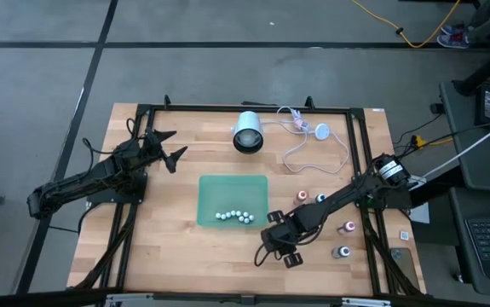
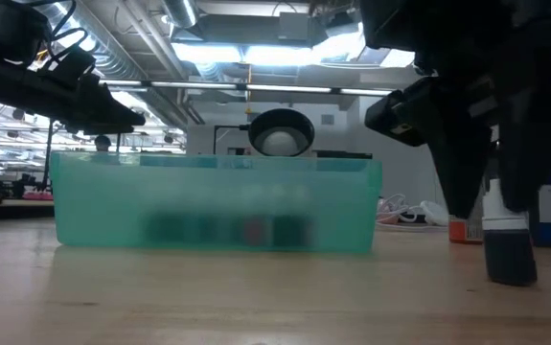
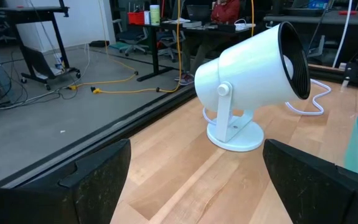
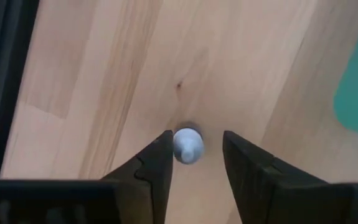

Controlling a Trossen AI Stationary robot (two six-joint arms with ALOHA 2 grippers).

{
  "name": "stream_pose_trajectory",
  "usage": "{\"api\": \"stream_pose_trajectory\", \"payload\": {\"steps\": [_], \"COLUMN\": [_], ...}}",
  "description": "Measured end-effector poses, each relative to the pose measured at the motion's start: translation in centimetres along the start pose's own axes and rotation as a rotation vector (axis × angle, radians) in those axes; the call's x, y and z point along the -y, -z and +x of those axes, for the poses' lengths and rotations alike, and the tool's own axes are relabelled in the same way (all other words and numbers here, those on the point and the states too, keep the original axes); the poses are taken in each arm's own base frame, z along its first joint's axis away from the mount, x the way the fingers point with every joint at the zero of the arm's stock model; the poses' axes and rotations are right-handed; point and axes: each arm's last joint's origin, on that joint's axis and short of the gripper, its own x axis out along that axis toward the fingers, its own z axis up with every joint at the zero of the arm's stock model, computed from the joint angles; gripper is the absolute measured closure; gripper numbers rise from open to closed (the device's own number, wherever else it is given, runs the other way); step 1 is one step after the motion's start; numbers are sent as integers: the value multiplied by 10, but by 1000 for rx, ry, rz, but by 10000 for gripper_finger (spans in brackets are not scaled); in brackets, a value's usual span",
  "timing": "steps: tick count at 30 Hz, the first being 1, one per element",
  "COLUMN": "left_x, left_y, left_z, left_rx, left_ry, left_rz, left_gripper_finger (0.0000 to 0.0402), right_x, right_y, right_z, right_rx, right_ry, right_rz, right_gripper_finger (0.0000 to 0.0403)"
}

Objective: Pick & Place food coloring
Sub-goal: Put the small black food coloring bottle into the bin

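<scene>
- Food coloring bottle [image 4: 188, 145]: tiny, pale cap, dark base, upright on the table [image 1: 168, 256] near the right front.
- Right gripper [image 4: 194, 155] spread around it, fingers not touching.
- Green tray [image 1: 232, 198] just left; lamp [image 1: 247, 133] far behind.
- Left gripper [image 1: 170, 147] spread, far left.

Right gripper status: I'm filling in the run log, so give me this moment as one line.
right gripper: open, straddling upright food coloring bottle | teal bin: holds small white balls | left gripper: open, idle near white lamp
</scene>
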Motion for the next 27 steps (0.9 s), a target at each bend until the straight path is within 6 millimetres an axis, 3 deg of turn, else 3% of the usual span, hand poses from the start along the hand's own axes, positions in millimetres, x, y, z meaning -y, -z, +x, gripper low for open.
{"api": "stream_pose_trajectory", "payload": {"steps": [12,20,27], "left_x": [0,0,0], "left_y": [0,0,0], "left_z": [0,0,0], "left_rx": [0,0,0], "left_ry": [0,0,0], "left_rz": [0,0,0], "left_gripper_finger": [41,41,41], "right_x": [0,0,0], "right_y": [0,0,-5], "right_z": [5,4,-5], "right_rx": [-12,-13,-53], "right_ry": [-8,-19,-8], "right_rz": [21,16,11], "right_gripper_finger": [276,348,340]}}
